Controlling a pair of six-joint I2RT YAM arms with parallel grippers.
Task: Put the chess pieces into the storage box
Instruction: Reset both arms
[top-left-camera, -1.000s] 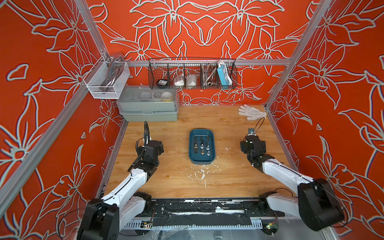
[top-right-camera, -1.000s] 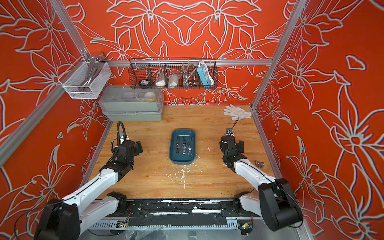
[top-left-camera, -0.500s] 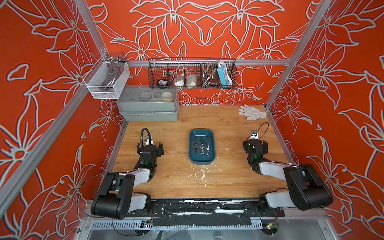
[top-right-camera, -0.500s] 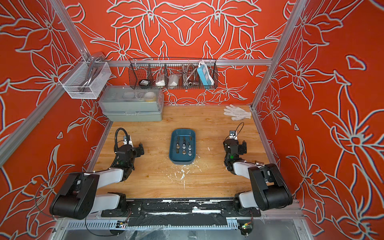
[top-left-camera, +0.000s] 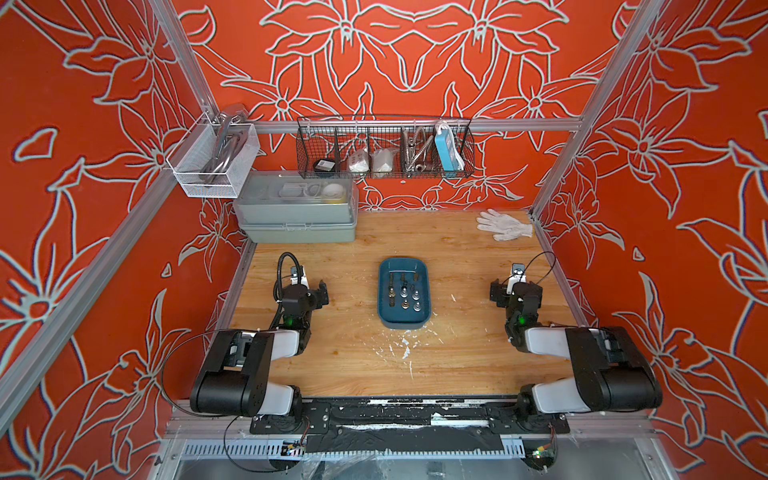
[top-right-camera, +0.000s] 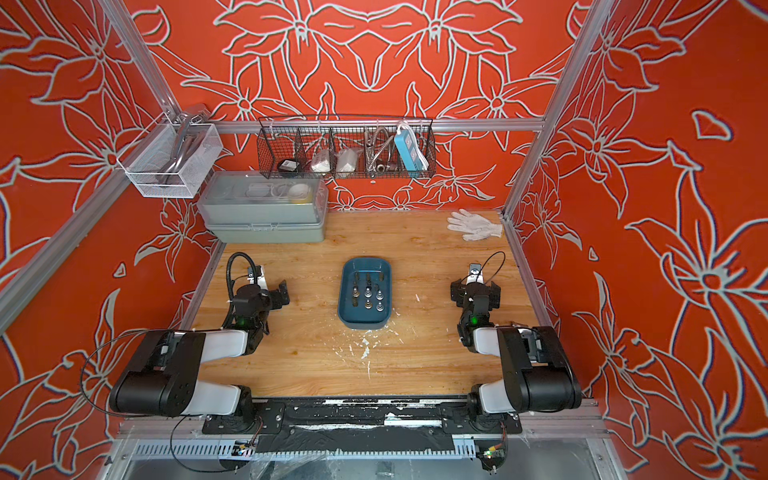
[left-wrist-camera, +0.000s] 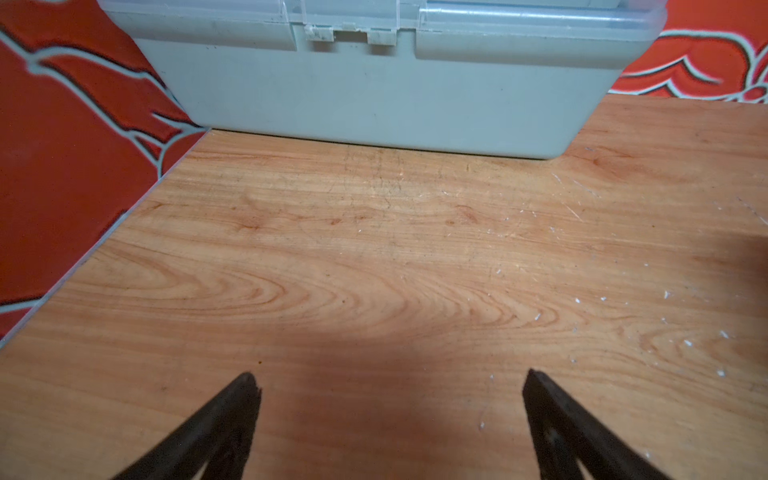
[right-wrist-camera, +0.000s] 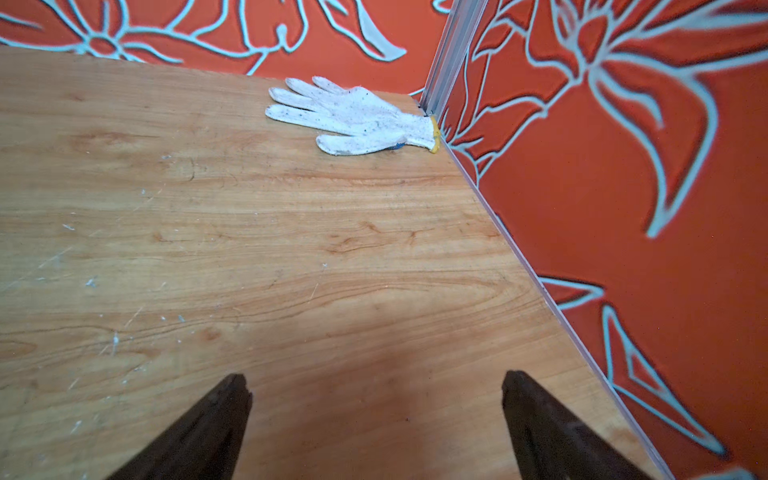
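- In both top views the box (top-left-camera: 385, 291) is seen at mid-table, well apart from both arms. The pieces (top-left-camera: 405, 293) are stood upright inside it. None is seen loose on the table (top-left-camera: 457, 357), where only white flecks and a small brown-and-silver item by the right arm are noted.
- The task is judged complete or nearly so. The arms are judged to be folded at the sides as a parked pose, clear of the box.
- The left gripper (top-left-camera: 311, 283) and right gripper (top-left-camera: 515, 293) are held low, each with jaws spread wide and nothing between them.
- In a top view, the box (top-right-camera: 347, 291) and pieces (top-right-camera: 368, 293) are found unmoved against a second ago. Both arms, stretched forward then, are now drawn back and folded.
- In the left wrist view, the left gripper (left-wrist-camera: 388, 378) is confirmed wide and empty over bare wood. The grey case (left-wrist-camera: 374, 95) is seen ahead against the wall.
- In the right wrist view, the right gripper (right-wrist-camera: 376, 380) is likewise wide and empty. A white glove (right-wrist-camera: 353, 116) is seen lying in the far corner. No box or piece is shown in either wrist view.
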